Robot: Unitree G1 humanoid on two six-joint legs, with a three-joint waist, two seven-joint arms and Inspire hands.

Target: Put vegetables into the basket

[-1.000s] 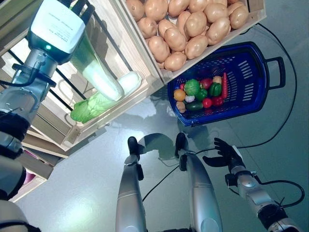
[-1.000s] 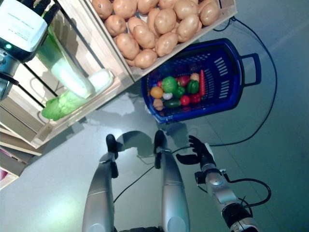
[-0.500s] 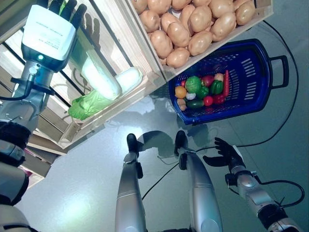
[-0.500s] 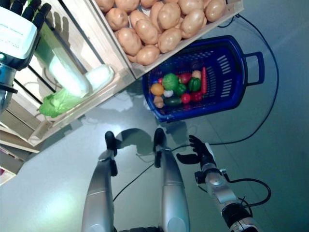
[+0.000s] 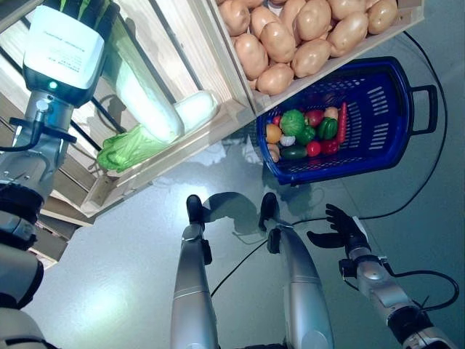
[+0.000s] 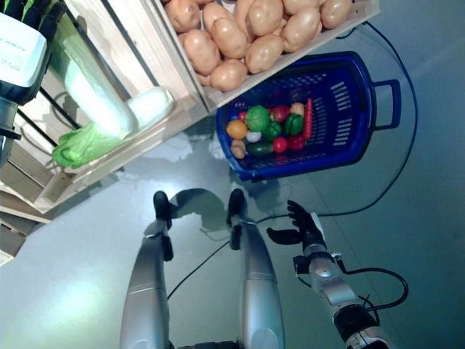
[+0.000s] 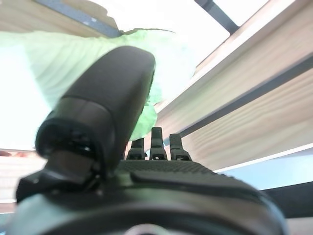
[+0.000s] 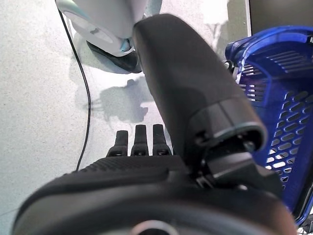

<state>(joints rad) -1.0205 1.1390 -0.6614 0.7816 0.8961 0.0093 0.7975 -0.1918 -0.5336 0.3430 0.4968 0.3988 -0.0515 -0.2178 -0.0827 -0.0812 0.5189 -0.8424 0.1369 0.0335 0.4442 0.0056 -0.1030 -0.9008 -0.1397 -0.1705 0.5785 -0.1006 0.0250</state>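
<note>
Nearest to us, our right hand [image 5: 340, 229] hangs low over the grey floor [image 5: 109, 291], with its dark fingers spread and relaxed; it holds nothing and touches nothing. In its own wrist view we see the straight fingers [image 8: 139, 142], the floor beyond them and a part of the blue plastic basket wall at one side.

A little farther stands the blue plastic basket with slotted walls and a loop handle [image 5: 392, 109], on the floor under the edge of the shelf. It already contains a small heap of vegetables [image 5: 305, 134]: a green round one, an orange one, some red ones, a dark green long one. So we judge that a good part of the task is done.

Above the basket, the wooden crate of brown potatoes [image 5: 305, 40] is full. Beside it, in the slatted wooden crate [image 5: 211, 123], lie the long pale green cabbages [image 5: 149, 109], one with its leafy end toward the crate's outer corner.

Farthest, our left hand [image 5: 91, 9] is raised into this crate, at the upper end of one cabbage. In its wrist view the thumb [image 7: 105, 103] stands close before the green leaf and the fingers look rather straight, but we cannot tell if they already grip it or only touch. In our judgement, this cabbage is the next thing to bring to the basket.
</note>
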